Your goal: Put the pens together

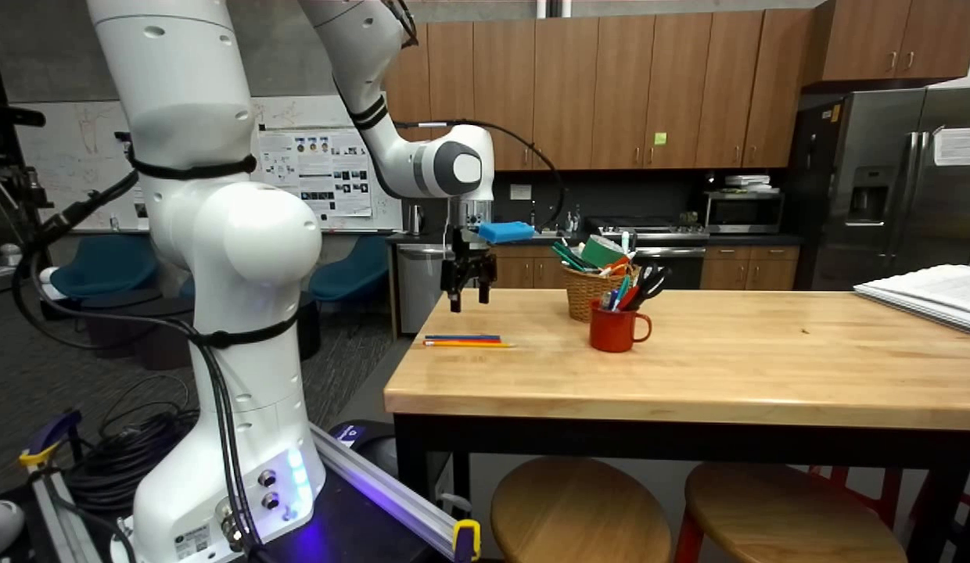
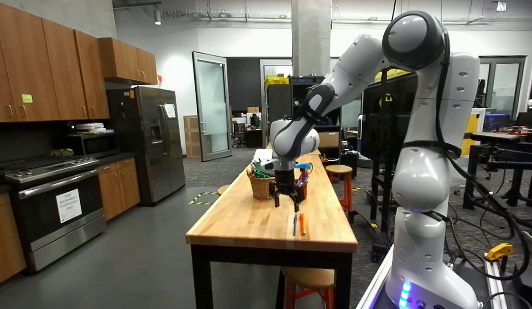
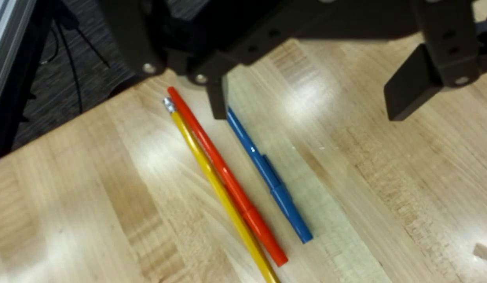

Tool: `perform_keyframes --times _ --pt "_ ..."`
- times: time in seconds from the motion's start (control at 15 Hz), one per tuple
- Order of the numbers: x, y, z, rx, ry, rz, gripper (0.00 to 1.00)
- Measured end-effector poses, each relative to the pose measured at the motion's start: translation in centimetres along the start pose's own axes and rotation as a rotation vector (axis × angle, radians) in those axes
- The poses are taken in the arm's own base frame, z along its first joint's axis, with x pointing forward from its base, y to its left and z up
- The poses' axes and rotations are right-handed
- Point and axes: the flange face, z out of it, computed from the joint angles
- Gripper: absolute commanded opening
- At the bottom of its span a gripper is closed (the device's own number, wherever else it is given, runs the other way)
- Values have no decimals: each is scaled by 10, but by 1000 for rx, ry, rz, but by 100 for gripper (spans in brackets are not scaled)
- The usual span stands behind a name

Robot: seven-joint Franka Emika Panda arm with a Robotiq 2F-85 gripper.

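Both exterior views – mug (image 1: 612, 334) & basket (image 1: 580, 295) w/ pens (image 1: 570, 256) etc., blue pen (image 2: 295, 225) outside – gripper (image 2: 286, 207) spread wide, empty

Arm (image 2: 420, 180) bent, wrist (image 1: 454, 160) ptg dn, jaws well apart.

At twelve o'clock, the gripper (image 3: 307, 118) is spread widely. The pencil (image 3: 212, 177) lies along the red pen (image 3: 224, 171); the blue pen (image 3: 270, 179) is apart, at their three o'clock.
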Motion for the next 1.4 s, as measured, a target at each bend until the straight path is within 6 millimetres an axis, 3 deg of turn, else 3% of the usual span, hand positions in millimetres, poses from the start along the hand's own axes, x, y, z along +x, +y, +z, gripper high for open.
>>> perform_keyframes --times 0.73,1.4 --pt "6 9 -10 -12 8 619 100" --pt "-3 4 -9 19 38 1168 100"
